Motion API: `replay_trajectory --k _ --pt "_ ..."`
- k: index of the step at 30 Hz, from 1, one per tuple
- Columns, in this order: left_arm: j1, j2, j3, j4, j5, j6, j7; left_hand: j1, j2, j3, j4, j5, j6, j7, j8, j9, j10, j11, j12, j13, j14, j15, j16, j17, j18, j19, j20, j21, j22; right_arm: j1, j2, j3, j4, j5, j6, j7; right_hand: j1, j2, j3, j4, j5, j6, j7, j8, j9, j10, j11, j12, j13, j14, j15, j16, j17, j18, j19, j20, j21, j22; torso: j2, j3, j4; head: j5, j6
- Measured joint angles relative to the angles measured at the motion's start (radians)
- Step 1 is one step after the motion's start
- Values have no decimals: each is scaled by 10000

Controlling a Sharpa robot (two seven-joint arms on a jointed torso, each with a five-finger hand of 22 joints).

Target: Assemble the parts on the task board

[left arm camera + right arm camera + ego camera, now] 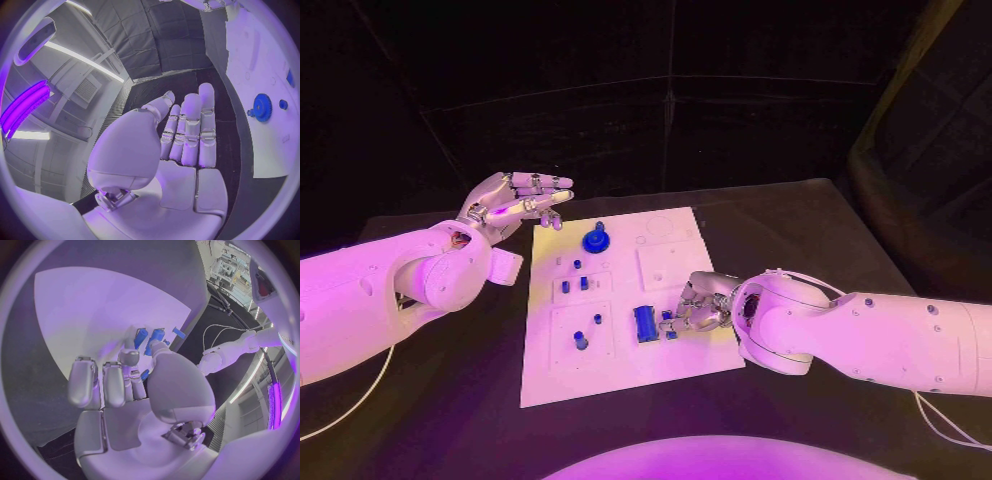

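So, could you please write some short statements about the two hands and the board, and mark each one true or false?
1. The left hand holds a blue part. False: its fingers are spread and it holds nothing.
2. The right hand is over the task board, at the blue parts near the board's right edge. True.
3. The blue gear lies on the black table, off the board. False: it lies on the board, near its far end.
4. The left hand is beside the board's far left corner, raised, not touching the parts. True.
5. The board is white. True.
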Motion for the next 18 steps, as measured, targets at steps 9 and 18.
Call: replay_trajectory --k 9,18 --pt "0 -11 0 -1 0 2 -6 0 0 0 0 0 0 0 0 0 0 0 0 0 0 0 0 0 0 0 0 0 0 0 -379 1 260 -69 63 204 892 -62 -397 -534 -864 -55 55 -87 95 -37 36 -183 -63 0 0 -116 -92 0 -38 38 -118 -106 -4 7 0 -1 6" --pt "0 -16 0 -15 0 2 -20 0 0 0 0 0 0 0 0 0 -3 3 0 -4 0 0 0 -8 -1 0 0 0 -5 0 -654 1 381 -144 216 454 1027 -20 -484 -528 -1008 -91 90 -87 119 -73 71 -183 -69 0 0 -117 -102 0 -37 37 -118 -115 -8 7 -11 -12 21"
